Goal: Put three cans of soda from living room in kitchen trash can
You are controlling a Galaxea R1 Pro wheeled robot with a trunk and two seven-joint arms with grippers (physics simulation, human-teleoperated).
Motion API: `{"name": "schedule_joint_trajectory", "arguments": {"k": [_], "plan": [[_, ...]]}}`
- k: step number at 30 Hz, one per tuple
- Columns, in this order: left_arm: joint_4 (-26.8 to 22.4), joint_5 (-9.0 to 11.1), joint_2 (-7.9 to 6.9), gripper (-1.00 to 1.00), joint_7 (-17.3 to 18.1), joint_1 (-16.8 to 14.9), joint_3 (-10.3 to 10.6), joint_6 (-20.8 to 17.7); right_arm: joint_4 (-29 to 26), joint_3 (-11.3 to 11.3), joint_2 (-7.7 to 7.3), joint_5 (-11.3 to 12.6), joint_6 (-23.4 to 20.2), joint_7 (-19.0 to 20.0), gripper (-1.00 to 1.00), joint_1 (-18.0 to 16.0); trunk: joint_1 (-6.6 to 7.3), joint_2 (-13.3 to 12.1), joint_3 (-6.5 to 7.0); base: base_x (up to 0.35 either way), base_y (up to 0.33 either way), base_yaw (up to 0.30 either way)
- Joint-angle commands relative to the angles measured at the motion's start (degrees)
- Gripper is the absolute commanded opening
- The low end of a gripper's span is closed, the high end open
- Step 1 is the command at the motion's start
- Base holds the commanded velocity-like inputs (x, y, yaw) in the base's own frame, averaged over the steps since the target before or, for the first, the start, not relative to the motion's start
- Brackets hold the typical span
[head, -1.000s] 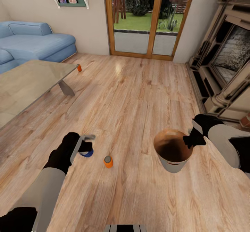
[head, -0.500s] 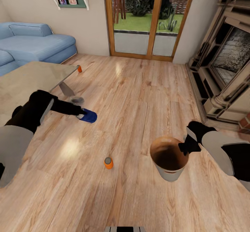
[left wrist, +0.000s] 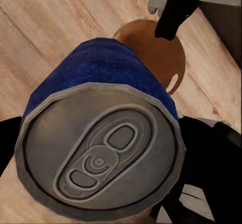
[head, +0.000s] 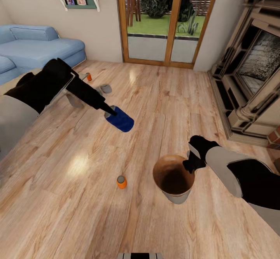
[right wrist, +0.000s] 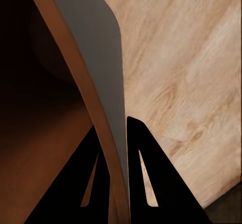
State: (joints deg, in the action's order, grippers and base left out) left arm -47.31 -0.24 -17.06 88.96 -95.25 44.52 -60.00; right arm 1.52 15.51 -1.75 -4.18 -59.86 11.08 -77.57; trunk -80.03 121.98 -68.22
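Air is where I have the dark blue soda can (head: pixel 120 119), pinched in my left end effector (head: pixel 109 113), tilted, up-left of the grey tapered trash can (head: pixel 174 179). My right end effector (head: pixel 189 165) clamps its rim. One orange can (head: pixel 121 181) stands on the floor (head: pixel 163 107) between; another (head: pixel 89 76) sits beyond the glass tabletop.

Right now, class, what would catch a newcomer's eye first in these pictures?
The blue can, held in the left gripper above the wood floor. Next, the bin, gripped at its rim by the right gripper, with an orange can standing on the floor to its left.
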Motion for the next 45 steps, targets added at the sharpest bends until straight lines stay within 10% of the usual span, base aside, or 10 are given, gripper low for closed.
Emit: {"name": "schedule_joint_trajectory", "arguments": {"k": [1,7,8,15,23,45], "plan": [[0.1,-0.4,0.65,-1.00,0.4,-0.3,0.4,0.0,0.0,-2.1,0.70,2.2,-0.1,0.3,-1.00,0.0,0.00,0.0,0.00,0.000,0.000,0.000],[3.8,-0.5,7.49,-1.00,1.0,-1.3,7.8,0.0,-0.1,-1.9,3.23,2.0,-0.1,-0.1,-1.00,0.6,0.00,0.0,0.00,0.000,0.000,0.000],[6.7,-0.5,10.96,-1.00,1.0,-1.4,9.9,0.0,-0.1,-1.9,3.69,2.0,-0.1,-0.1,-1.00,0.7,0.00,0.0,0.00,0.000,0.000,0.000],[12.7,-0.6,20.27,-1.00,-1.2,-1.4,11.9,0.0,-0.2,-1.7,5.24,2.0,-0.1,-0.1,-1.00,0.7,0.00,0.0,0.00,0.000,0.000,0.000],[13.3,-0.6,23.76,-1.00,-6.9,-0.7,12.1,0.0,-0.5,-1.8,7.71,2.0,-0.1,-0.1,-1.00,0.6,0.00,0.0,0.00,0.000,0.000,0.000],[11.5,-0.2,24.92,-1.00,-18.2,13.2,12.5,0.0,-0.3,-1.9,8.79,2.2,-0.1,-0.1,-1.00,0.0,0.00,0.0,0.00,0.000,0.000,0.000]]}}
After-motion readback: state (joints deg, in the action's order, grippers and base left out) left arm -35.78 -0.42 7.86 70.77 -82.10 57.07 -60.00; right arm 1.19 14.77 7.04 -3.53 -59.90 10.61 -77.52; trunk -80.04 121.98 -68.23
